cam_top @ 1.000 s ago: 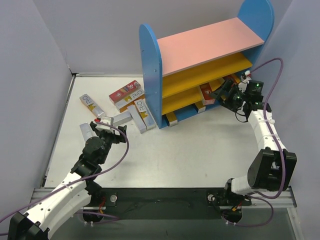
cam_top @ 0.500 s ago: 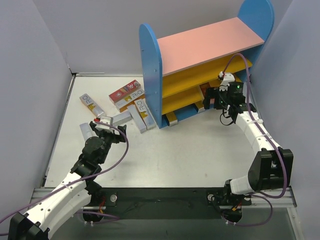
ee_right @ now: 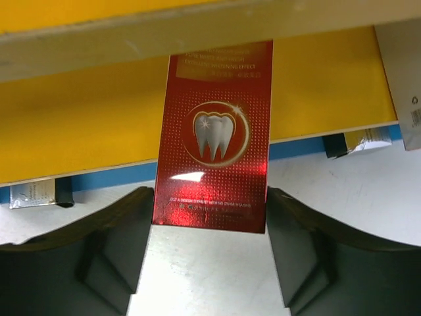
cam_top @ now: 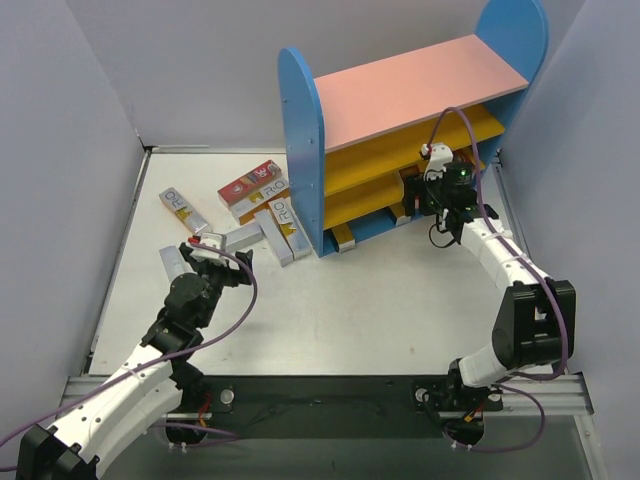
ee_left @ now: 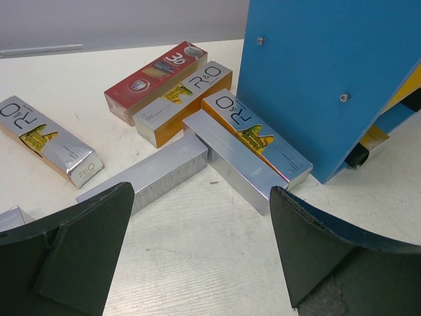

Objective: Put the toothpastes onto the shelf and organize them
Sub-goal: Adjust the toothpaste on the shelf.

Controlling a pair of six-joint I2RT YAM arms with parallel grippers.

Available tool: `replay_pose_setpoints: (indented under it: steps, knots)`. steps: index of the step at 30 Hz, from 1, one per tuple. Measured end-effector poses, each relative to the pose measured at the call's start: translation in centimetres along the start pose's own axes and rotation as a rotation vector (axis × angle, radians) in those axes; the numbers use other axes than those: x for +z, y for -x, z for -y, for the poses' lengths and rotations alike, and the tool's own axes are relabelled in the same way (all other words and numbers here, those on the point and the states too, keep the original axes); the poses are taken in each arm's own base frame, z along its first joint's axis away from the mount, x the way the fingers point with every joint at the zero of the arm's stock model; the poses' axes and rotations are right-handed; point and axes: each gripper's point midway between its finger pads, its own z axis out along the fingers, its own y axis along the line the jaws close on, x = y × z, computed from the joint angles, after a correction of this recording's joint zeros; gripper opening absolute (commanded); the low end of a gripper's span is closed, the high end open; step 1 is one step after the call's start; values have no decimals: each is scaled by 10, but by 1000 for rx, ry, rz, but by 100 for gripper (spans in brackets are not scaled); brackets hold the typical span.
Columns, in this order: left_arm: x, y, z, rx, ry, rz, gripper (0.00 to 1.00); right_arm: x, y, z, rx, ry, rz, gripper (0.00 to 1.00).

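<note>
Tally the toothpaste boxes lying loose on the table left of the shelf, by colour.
Red boxes: 1
Silver-grey boxes, some with orange faces: 6
Total: 7

We read "R&O" on three silver boxes in the left wrist view: the lone box (ee_left: 47, 139) at nine o'clock; the orange-sided box (ee_left: 184, 102) at twelve; the middle box (ee_left: 256, 138) at two; the red box (ee_left: 154, 79) at eleven bears "3D"; in the right wrist view the red carton (ee_right: 214, 135) carries fine print too blurred for us to read.
</note>
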Motion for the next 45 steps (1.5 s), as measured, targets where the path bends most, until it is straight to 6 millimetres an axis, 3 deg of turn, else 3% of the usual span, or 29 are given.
replay_pose_setpoints:
  steps: [6, 18, 27, 31, 35, 38, 45]
  knots:
    - [0, -2, 0, 4, 1, -7, 96, 5, 3, -3, -36, 22, 18, 42]
    - [2, -14, 1, 33, -3, -69, 96, 9, 5, -21, -98, 139, 36, 40]
    - [4, -2, 5, 33, -17, -69, 96, 16, 9, -28, -114, 189, 58, 42]
    - [5, -4, 5, 35, -19, -77, 96, 20, 13, -29, -116, 197, 63, 50]
    - [5, -6, 6, 39, -24, -92, 96, 21, 14, -29, -116, 198, 65, 74]
    - [7, -5, 8, 39, -30, -94, 96, 21, 14, -29, -114, 198, 62, 84]
    - [17, -1, 11, 43, -30, -111, 95, 11, 12, -29, -88, 191, 45, 100]
